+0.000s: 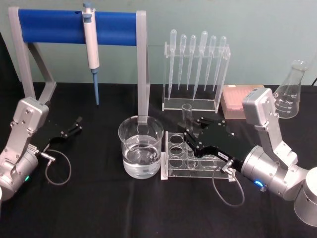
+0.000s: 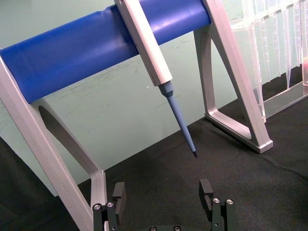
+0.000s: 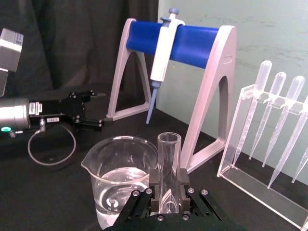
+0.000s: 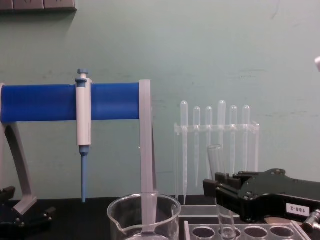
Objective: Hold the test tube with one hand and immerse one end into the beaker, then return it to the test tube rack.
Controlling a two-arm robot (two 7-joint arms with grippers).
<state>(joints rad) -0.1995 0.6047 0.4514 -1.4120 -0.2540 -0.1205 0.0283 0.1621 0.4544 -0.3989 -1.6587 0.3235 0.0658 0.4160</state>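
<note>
The test tube point(image 1: 186, 115) stands nearly upright to the right of the beaker point(image 1: 140, 146), which is about half full of clear liquid. My right gripper point(image 1: 193, 126) is shut on the tube's middle, over the clear rack point(image 1: 174, 171). In the right wrist view the tube point(image 3: 169, 156) rises from between the fingers point(image 3: 180, 187), open rim up, with the beaker point(image 3: 120, 178) close beside it. From the chest the tube point(image 4: 216, 160) looks slightly tilted, its lower end down at the rack's holes, apart from the beaker point(image 4: 145, 215). My left gripper point(image 1: 74, 126) rests open at the far left.
A blue-and-white pipettor point(image 1: 91, 44) hangs on a blue-barred stand point(image 1: 79, 22) at the back left. A clear stand of plastic pipettes point(image 1: 195, 69) is behind the rack. A pink box point(image 1: 237, 99) and a glass flask point(image 1: 290, 94) stand at the back right. Loose cables lie by both arms.
</note>
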